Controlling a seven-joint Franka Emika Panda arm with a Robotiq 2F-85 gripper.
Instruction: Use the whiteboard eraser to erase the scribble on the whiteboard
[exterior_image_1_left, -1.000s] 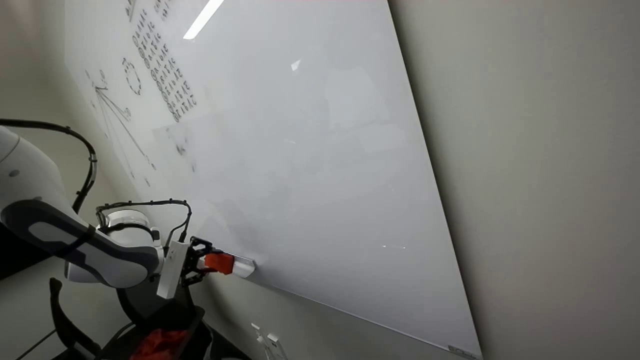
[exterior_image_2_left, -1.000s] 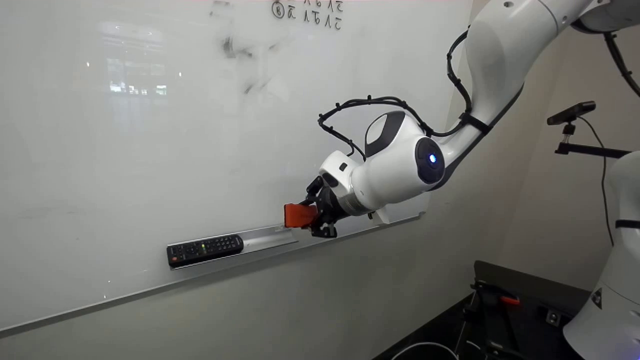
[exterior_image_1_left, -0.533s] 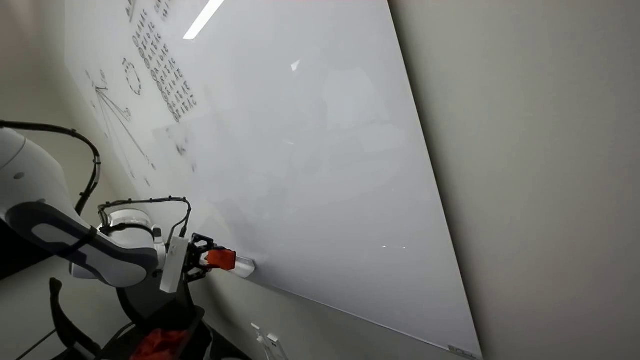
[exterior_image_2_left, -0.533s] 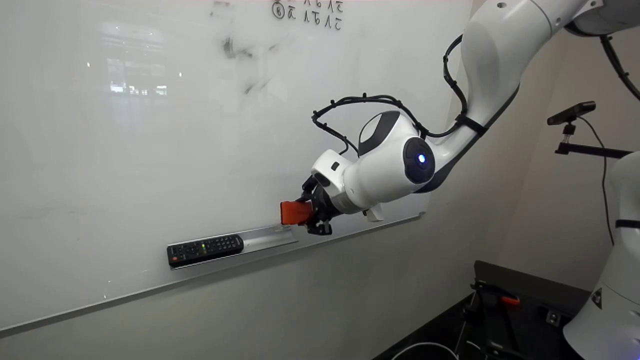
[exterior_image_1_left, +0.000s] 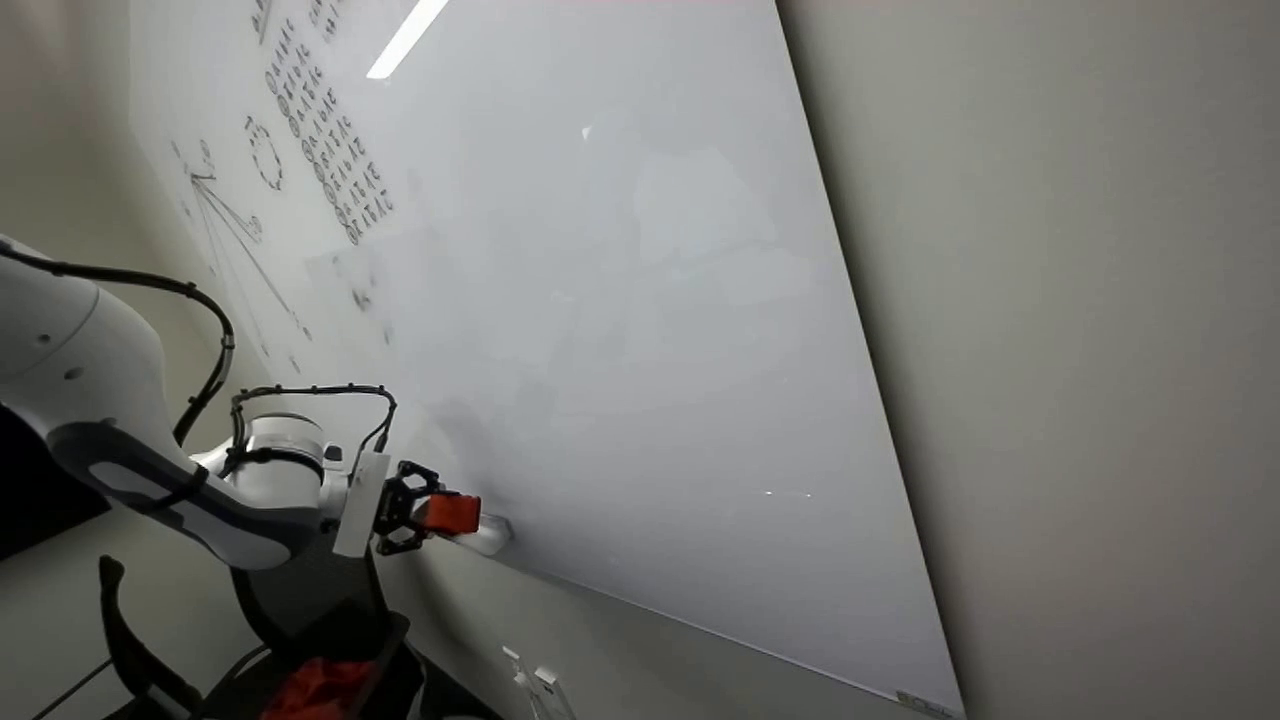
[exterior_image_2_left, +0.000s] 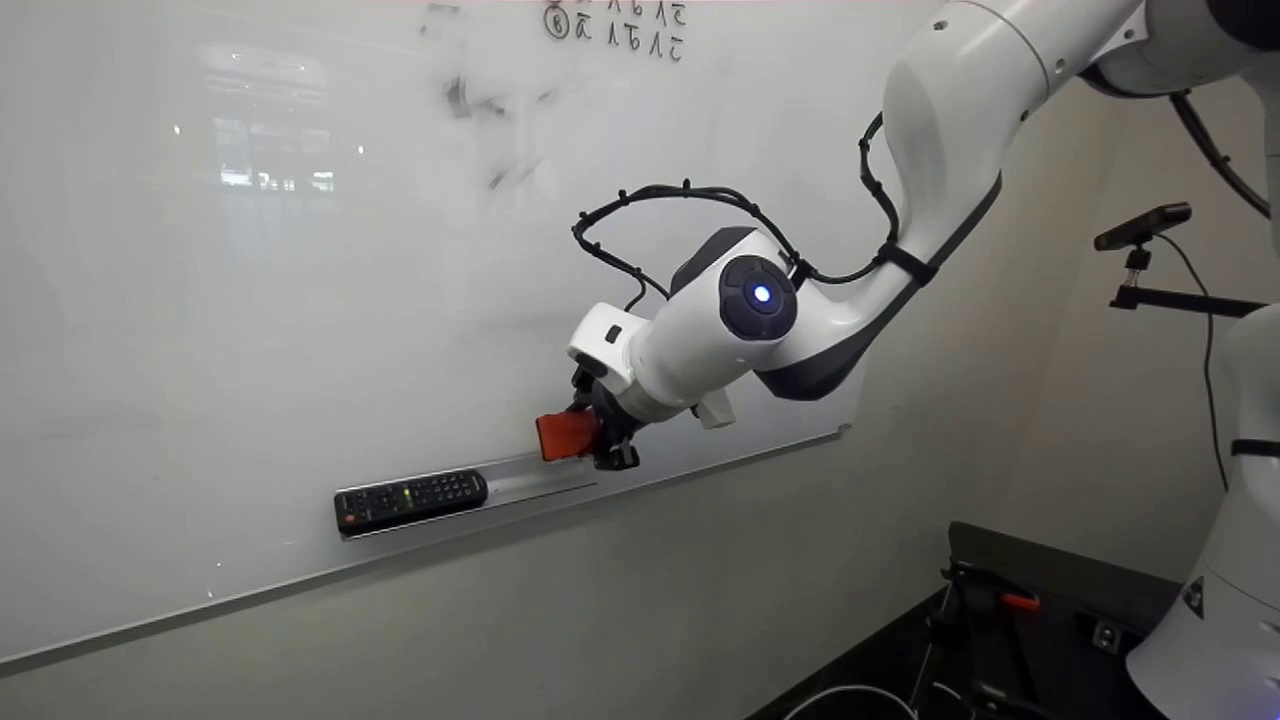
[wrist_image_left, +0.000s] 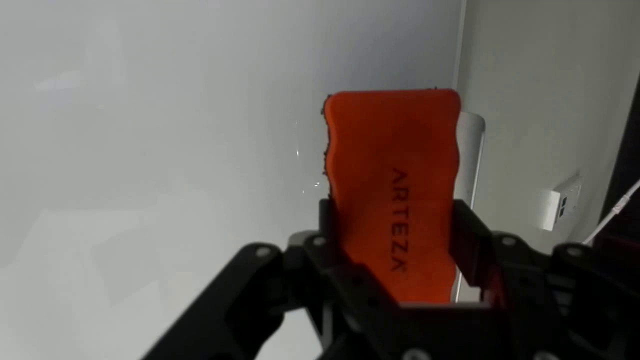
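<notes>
In the wrist view my gripper (wrist_image_left: 393, 215) clasps the orange whiteboard eraser (wrist_image_left: 394, 195) by its long edges, lettered face in view and far end jutting ahead, a hold that probably frees the wiping side for the whiteboard (exterior_image_2_left: 300, 350). It is low, by the metal ledge (exterior_image_2_left: 520, 480) that holds a black remote (exterior_image_2_left: 411, 501); whether it touches the ledge, I cannot tell. The grey scribble (exterior_image_2_left: 457, 95) shows well above, so I judge that wiping it calls for lifting.

A grey wall (wrist_image_left: 530, 120) bears a white outlet box (wrist_image_left: 559, 205), and a black chair (exterior_image_1_left: 310, 600) holds red cloth (exterior_image_1_left: 320, 688).
</notes>
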